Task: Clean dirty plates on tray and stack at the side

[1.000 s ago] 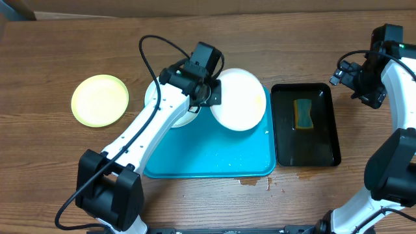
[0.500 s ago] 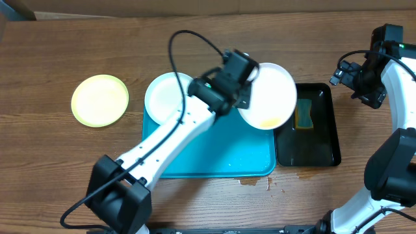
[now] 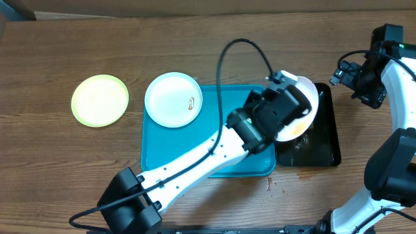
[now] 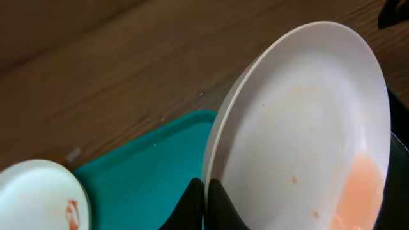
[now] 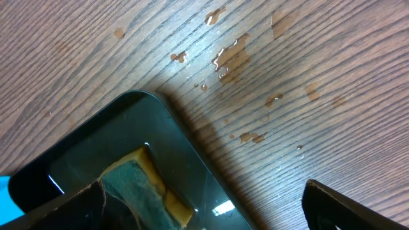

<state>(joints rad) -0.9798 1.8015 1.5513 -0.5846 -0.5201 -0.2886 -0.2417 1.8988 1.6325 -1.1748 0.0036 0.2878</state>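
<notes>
My left gripper (image 3: 278, 110) is shut on the rim of a white plate (image 3: 307, 97) and holds it tilted on edge over the black tray (image 3: 327, 146). In the left wrist view the plate (image 4: 300, 128) shows orange-brown smears, with the fingers (image 4: 206, 190) pinching its rim. A second white plate (image 3: 173, 99) with a reddish smear lies on the turquoise tray's (image 3: 195, 153) far left corner. The yellow-green plate (image 3: 99, 99) lies on the table to the left. My right gripper (image 3: 367, 83) is open and empty, high beside the black tray's far right corner.
The right wrist view shows a green-and-yellow sponge (image 5: 137, 185) in the black tray (image 5: 192, 160), and water drops (image 5: 233, 54) on the wood. A small wet patch (image 3: 257, 182) lies at the turquoise tray's front right corner.
My left arm has carried the white plate rightward from the turquoise tray to over the black tray, tilting it on edge. The sponge is now hidden overhead. The right arm has not moved.
</notes>
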